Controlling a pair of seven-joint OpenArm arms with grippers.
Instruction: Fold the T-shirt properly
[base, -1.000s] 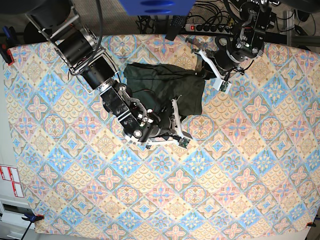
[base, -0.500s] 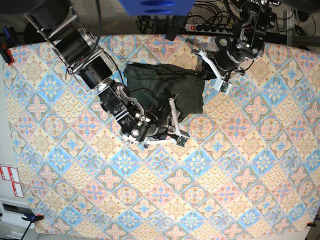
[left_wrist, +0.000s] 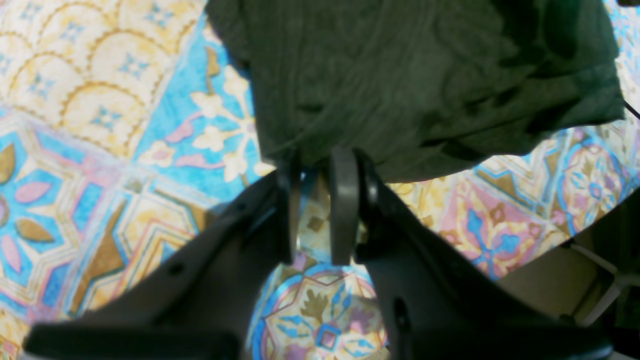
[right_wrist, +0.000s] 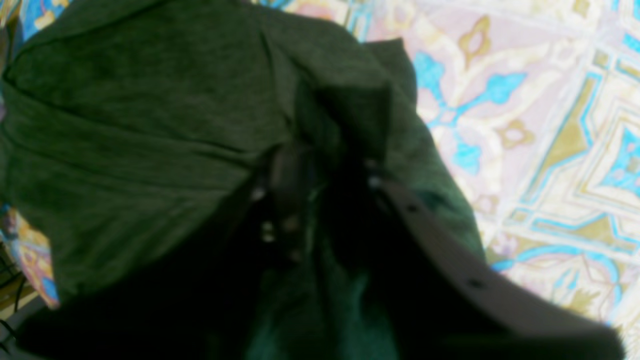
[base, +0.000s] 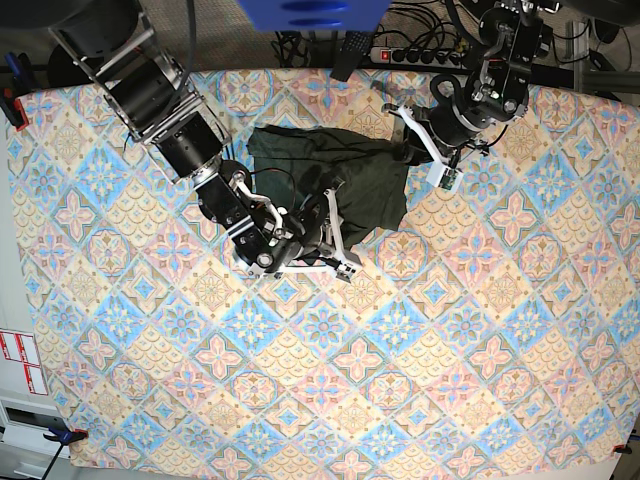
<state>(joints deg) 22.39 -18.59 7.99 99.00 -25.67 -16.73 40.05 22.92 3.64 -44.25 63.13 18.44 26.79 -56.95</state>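
Robot lab, power strip (base: 420, 55), cables, patterned tablecloth (base: 450, 340)

No legible text, brand, number or sign anywhere. Red-and-white labels (base: 22, 362) at the left edge of the base view, beside the patterned tablecloth (base: 450, 330), too small to read. Plain and unprinted across the T-shirt (base: 340, 180). Blank as well on the gripper fingers (left_wrist: 344, 200) in the left wrist view.
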